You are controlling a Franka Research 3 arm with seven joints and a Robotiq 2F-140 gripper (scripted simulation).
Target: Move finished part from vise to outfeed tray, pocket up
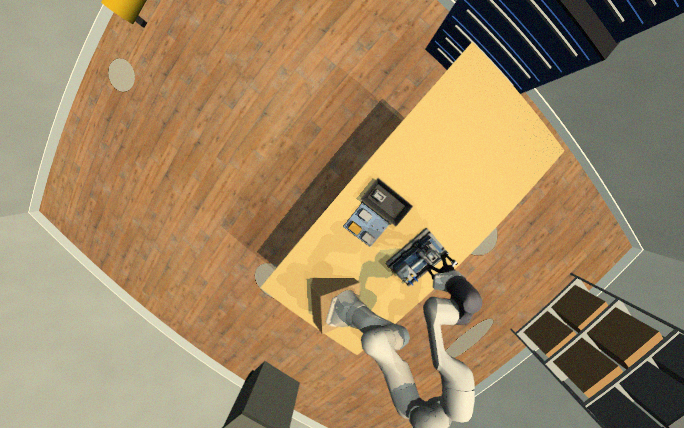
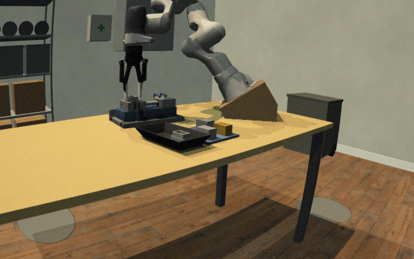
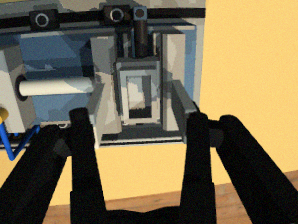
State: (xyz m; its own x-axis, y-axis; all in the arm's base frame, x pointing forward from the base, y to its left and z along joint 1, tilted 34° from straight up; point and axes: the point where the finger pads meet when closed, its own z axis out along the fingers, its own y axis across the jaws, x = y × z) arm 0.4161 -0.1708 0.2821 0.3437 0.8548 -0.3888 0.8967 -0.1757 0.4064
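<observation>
gripper (image 3: 139,137): partly open, holding nothing | fingers straddle finished part (image 3: 137,90) | part in vise (image 3: 63,63)

Pale yellow wooden desk (image 2: 91,158) on dark legs. Near its far edge, a blue-and-grey machine vise (image 2: 146,111) on a dark base plate. Black two-finger gripper (image 2: 132,88) hangs straight above the vise's left end, fingers partly spread, tips just over a small grey block (image 2: 131,103) there, nothing between them. Toward the desk's right front edge, a black shallow tray (image 2: 158,134) holding one grey pocketed part (image 2: 180,134); beside it a blue pallet (image 2: 224,137) with grey blocks and one yellow.
</observation>
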